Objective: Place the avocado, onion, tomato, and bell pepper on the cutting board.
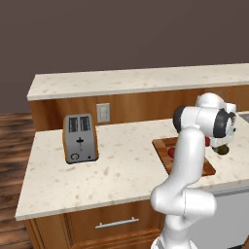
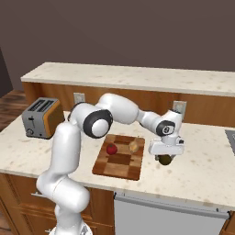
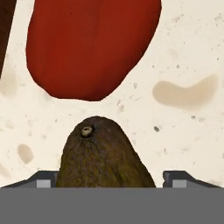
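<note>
Hand view: the avocado (image 3: 103, 155) sits low between the two fingertips (image 3: 43, 180), its stem end facing the camera; the tips stand spread on either side of it, and whether they press its skin cannot be told. Just beyond it a large red piece of produce, apparently the bell pepper (image 3: 89, 43), lies on the speckled tabletop (image 3: 188, 52).

In the right base view the pincer (image 2: 165, 155) hangs straight down over the avocado (image 2: 165, 159), which is just off the right edge of the cutting board (image 2: 120, 157), on or barely above the tabletop (image 2: 202, 156). On the board lie a round red tomato (image 2: 111, 148) and, beside it to the right, the tan onion (image 2: 133, 146), apart from each other.

In the left base view the avocado (image 1: 222, 149) peeks out under the wrist, right of the cutting board (image 1: 168, 146), most of which the arm hides. A silver toaster (image 1: 80, 138) stands well apart on the far left of the tabletop (image 1: 112, 165), with a wall outlet (image 1: 102, 113) behind it.
</note>
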Controlling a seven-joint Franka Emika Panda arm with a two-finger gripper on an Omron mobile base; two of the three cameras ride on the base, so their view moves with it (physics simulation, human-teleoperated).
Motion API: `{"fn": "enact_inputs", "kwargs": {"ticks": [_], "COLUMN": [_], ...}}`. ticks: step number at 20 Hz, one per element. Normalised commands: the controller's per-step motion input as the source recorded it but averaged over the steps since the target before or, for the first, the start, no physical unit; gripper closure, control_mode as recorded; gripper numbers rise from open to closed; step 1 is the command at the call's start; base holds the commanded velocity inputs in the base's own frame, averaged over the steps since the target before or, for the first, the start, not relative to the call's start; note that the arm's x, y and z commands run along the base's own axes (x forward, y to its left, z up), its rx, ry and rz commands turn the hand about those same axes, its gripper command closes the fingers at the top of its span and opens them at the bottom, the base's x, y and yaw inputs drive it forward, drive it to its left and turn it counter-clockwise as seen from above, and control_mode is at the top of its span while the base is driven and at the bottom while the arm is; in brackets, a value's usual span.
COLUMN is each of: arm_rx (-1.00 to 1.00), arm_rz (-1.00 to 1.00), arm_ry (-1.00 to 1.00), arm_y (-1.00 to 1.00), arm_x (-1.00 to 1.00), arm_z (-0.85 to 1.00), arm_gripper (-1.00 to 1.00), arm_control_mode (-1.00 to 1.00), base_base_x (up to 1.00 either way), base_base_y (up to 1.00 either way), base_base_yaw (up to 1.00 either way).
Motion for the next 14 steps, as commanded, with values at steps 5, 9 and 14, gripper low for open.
{"fn": "enact_inputs", "kwargs": {"ticks": [5, 9, 14], "arm_rx": [0.01, 0.02, 0.01], "arm_rz": [0.00, 0.00, 0.02], "arm_ry": [-0.03, -0.17, -0.15], "arm_y": [0.00, 0.07, 0.40], "arm_x": [-0.33, -0.50, -0.48], "arm_z": [0.20, 1.00, 1.00], "arm_gripper": [1.00, 1.00, 1.00], "arm_control_mode": [-1.00, -1.00, -1.00], "base_base_x": [0.00, 0.00, 0.00], "base_base_y": [0.00, 0.00, 0.00], "base_base_yaw": [0.00, 0.00, 0.00]}}
